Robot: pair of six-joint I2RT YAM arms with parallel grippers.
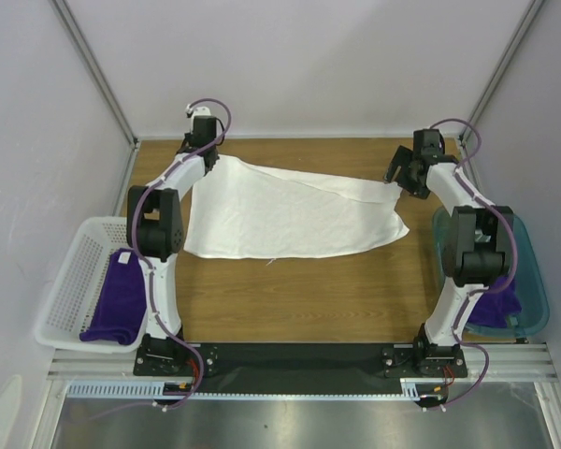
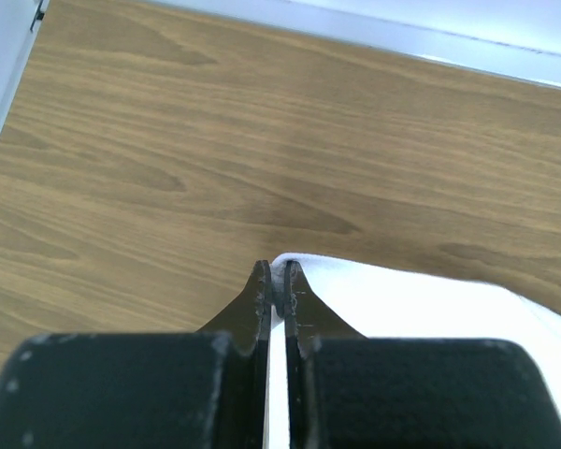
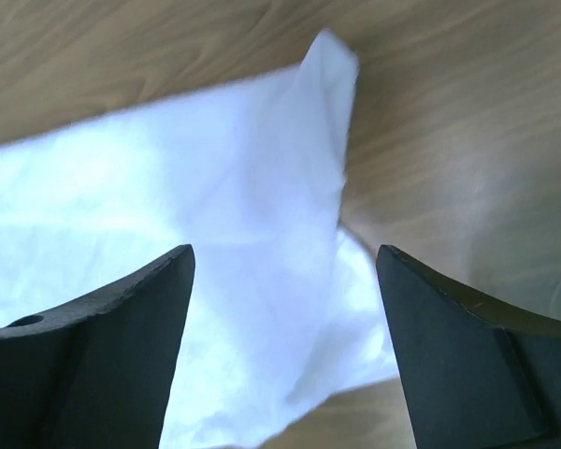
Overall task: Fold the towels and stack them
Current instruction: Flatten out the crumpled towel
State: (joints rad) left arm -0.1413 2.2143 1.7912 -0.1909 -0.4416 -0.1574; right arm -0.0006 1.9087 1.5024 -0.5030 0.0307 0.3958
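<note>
The left tool (image 2: 277, 285) pinches the far-left corner of the white towel (image 1: 290, 217) lying rumpled on the bench (image 1: 309, 290), the right tool (image 3: 282, 257) hangs spread wide over its right corner, so a lone left pull likely bunches it.

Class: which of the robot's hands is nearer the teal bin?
Right. The right hand is open over the far right corner of the white towel, near the far end of the teal bin. The left hand grips the towel's far left corner, across the table.
</note>
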